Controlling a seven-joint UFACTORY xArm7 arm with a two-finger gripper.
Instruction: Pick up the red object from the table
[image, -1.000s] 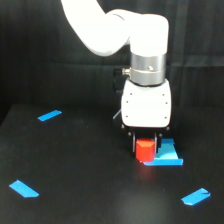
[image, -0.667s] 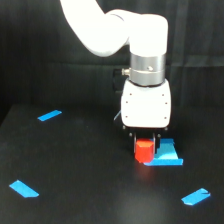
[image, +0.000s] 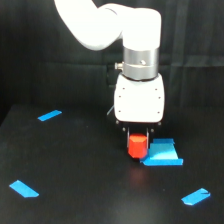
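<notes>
No readable text, labels, brands, numbers or signs anywhere. White arm housing (image: 139, 102) is blank, blue tape strips (image: 49, 115) on the black table (image: 75, 165) carry no marks, red object (image: 137, 146) is plain.

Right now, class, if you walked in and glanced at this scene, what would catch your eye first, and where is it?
The big white arm ends in its pincer at centre, directly over the red object. Beside that, towards the exterior view's right, lies a blue square patch on the black table, with blue tape strips scattered around.
</notes>
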